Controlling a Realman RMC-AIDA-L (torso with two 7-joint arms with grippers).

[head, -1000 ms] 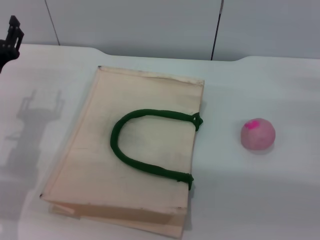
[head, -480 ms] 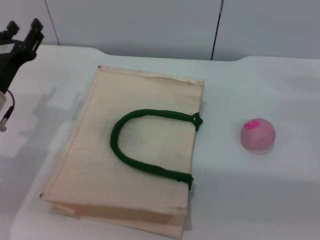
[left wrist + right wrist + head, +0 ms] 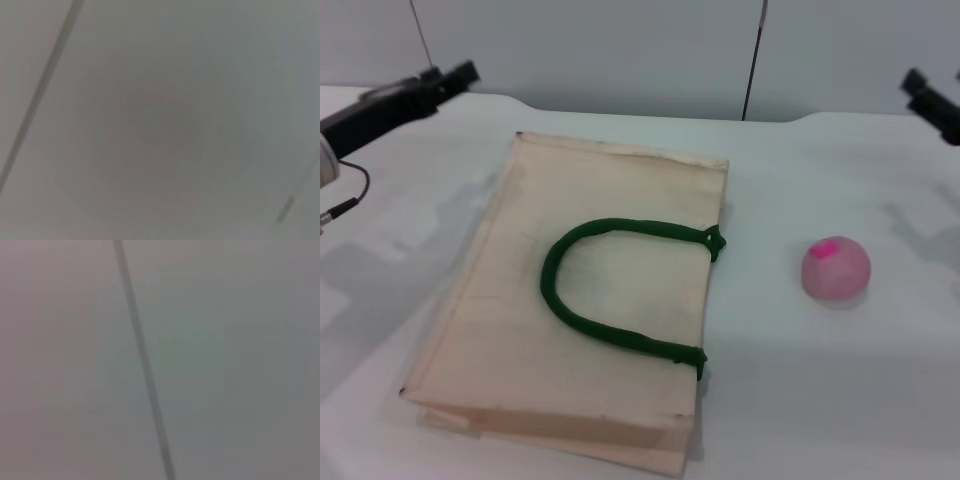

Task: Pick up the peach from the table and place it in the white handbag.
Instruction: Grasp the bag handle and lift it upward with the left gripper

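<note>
The peach (image 3: 836,268), a small pale-pink ball with a magenta patch on top, sits on the white table to the right of the bag. The white handbag (image 3: 520,330) lies flat on the table, its dark green handle (image 3: 582,316) looped on top. My left gripper (image 3: 452,76) is at the far left, above the table beyond the bag's back left corner. My right gripper (image 3: 920,88) is at the far right edge, above and beyond the peach. Both wrist views show only grey wall panels.
The white table (image 3: 790,400) stretches to a grey panelled wall (image 3: 620,50) at the back. A thin cable (image 3: 345,205) hangs from my left arm.
My left arm has swung right, toward the bag's back left corner. My right gripper has come into view at the far right edge. The peach and bag have not moved.
</note>
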